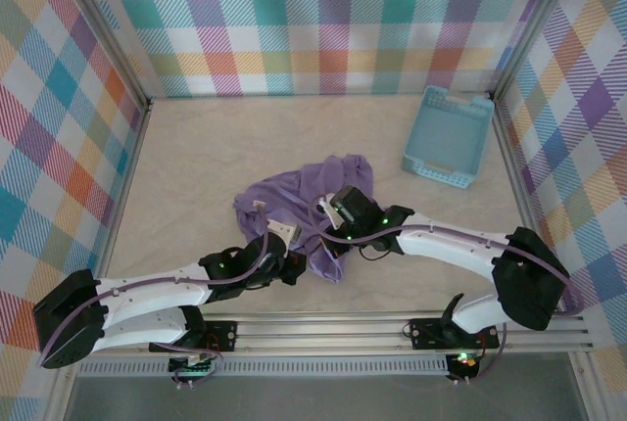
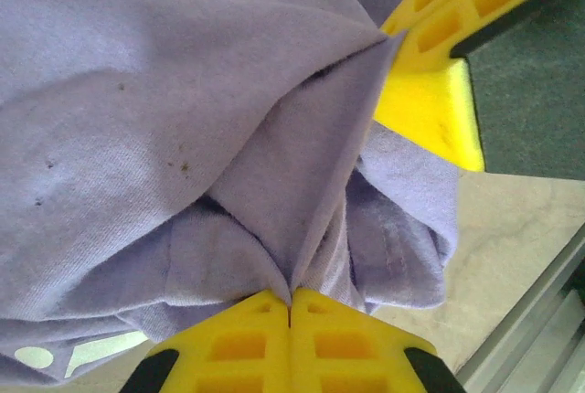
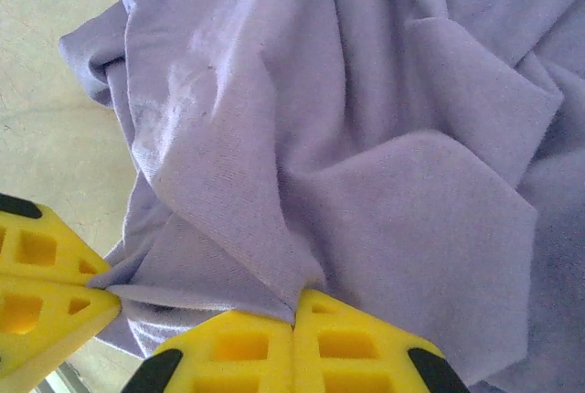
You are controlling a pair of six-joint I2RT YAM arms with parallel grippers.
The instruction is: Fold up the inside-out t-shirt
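Expect the t-shirt (image 1: 318,184), heaped on the bench (image 1: 196,162), to hang limp and light from left jaws and right jaws, both pinching its folds; favour hem or seams.

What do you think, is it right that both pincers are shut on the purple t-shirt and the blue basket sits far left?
Not quite: the top view shows the basket far right, not left. The left pincer and right pincer are both shut on the t-shirt.
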